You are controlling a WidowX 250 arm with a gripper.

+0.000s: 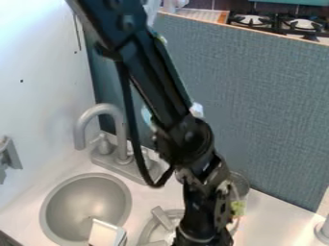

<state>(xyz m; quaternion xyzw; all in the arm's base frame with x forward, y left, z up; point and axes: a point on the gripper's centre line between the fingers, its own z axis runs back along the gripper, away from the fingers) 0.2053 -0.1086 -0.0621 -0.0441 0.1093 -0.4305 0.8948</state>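
Note:
The black gripper (200,223) hangs down at the bottom centre, over the right side of a second round basin (149,228). Its lower end meets the bottom edge of the view. Close behind it on the right stands a clear container (240,183), partly covered by the arm, with something yellow-green (238,208) at its side. Grey bar-like pieces (162,218) lie at the second basin, left of the gripper. A white, box-like thing (104,233) is at the lower right rim of the left sink bowl (87,204).
A grey faucet (118,120) rises behind the left bowl, close to the arm. A blue-grey panel (257,110) stands along the counter's back, with stove burners (252,20) beyond it. On the white left wall is a grey fitting (9,156). A pale grey object (323,230) stands at the right edge.

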